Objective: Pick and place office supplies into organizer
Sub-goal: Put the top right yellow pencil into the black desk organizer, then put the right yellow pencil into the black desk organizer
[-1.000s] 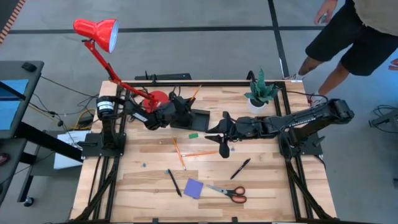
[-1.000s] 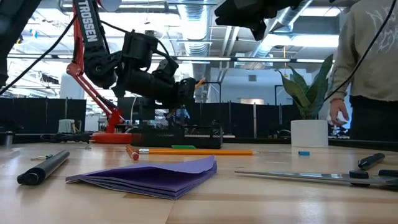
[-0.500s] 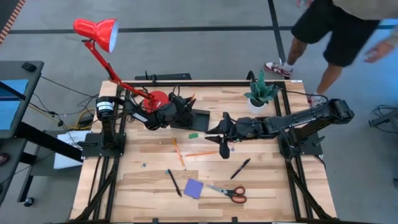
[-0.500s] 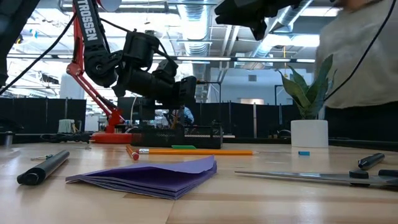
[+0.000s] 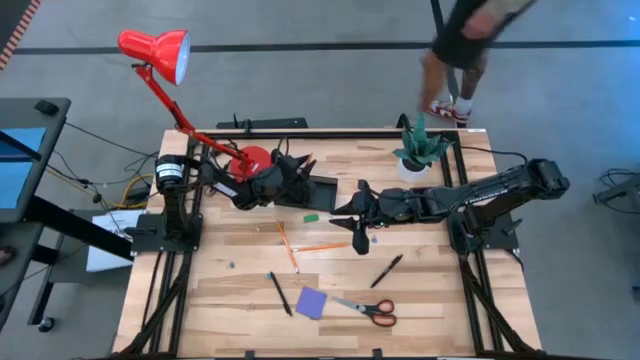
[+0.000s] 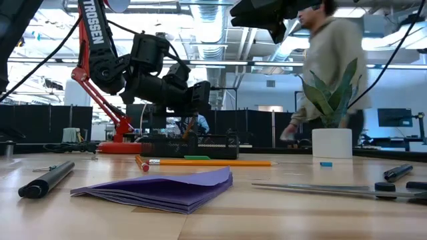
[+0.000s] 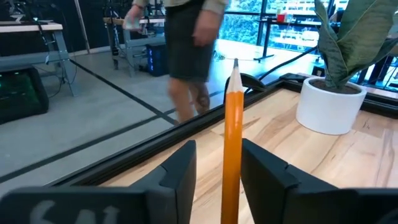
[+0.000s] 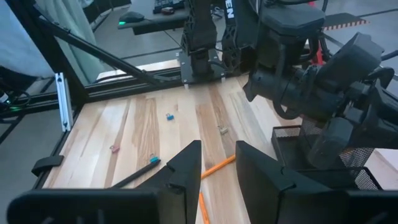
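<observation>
The left gripper (image 5: 300, 172) hangs over the black organizer (image 5: 318, 192) near the table's 12 o'clock edge. An orange pencil (image 7: 232, 143) stands upright between its fingers (image 7: 180, 171), which are slightly apart with a sliver of gap on each side. The right gripper (image 5: 352, 215) waits at mid-table, its fingers apart and empty. Two more pencils (image 5: 288, 246) lie at its 8 o'clock. Farther toward 6 o'clock lie two pens (image 5: 386, 270), a purple notepad (image 5: 311, 302) and the scissors (image 5: 366, 309).

Pale planked wooden worktop (image 5: 250, 280), smooth and matt; black wire-mesh metal organizer (image 8: 323, 158); glossy red metal lamp (image 5: 160, 52); purple square paper notepad (image 6: 167, 189).
</observation>
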Robot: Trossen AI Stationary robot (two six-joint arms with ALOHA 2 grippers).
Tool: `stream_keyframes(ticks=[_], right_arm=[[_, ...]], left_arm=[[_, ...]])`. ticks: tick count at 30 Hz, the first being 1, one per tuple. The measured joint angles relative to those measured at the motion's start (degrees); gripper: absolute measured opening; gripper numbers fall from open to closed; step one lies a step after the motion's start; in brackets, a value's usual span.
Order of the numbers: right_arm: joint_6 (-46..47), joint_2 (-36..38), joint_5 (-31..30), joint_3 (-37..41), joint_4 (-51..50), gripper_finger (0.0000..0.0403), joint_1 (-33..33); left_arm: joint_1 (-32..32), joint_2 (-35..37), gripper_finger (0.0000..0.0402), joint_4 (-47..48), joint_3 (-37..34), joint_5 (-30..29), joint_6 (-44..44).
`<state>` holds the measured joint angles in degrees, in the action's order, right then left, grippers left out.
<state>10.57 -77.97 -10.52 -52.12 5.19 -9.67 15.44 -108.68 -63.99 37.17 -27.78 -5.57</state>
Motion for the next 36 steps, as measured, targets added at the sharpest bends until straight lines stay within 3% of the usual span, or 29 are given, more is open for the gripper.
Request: stream_keyframes(ticks=[7,18,23,28,31,36], right_arm=[[0.0,0.0,0.1,0.0,-0.25,0.0093,-0.25],[0.02,0.0,0.14,-0.11,-2.99,0.0093,-0.5],[3.11,-0.04,1.47,-0.09,-15.15,0.0093,-2.24],[2.64,-3.4,2.91,-0.09,-17.83,0.0093,-6.65],[1.62,-8.62,1.85,-0.13,-17.84,0.0093,-8.42],[-1.5,-19.73,-1.75,0.02,-13.64,0.0093,-9.62]], left_arm=[[-2.71,5.09,0.0142,6.95,-0.26,-3.55,2.56],[-9.49,26.43,0.0151,30.42,-0.13,-10.28,5.11],[-13.23,39.37,0.0151,45.41,-0.13,-4.66,3.42],[-16.95,49.19,0.0151,60.54,-0.09,3.78,-4.09],[-19.29,51.24,0.0151,67.67,-0.18,8.06,-9.29],[-24.28,47.96,0.0151,65.15,-5.87,8.93,-13.01]])
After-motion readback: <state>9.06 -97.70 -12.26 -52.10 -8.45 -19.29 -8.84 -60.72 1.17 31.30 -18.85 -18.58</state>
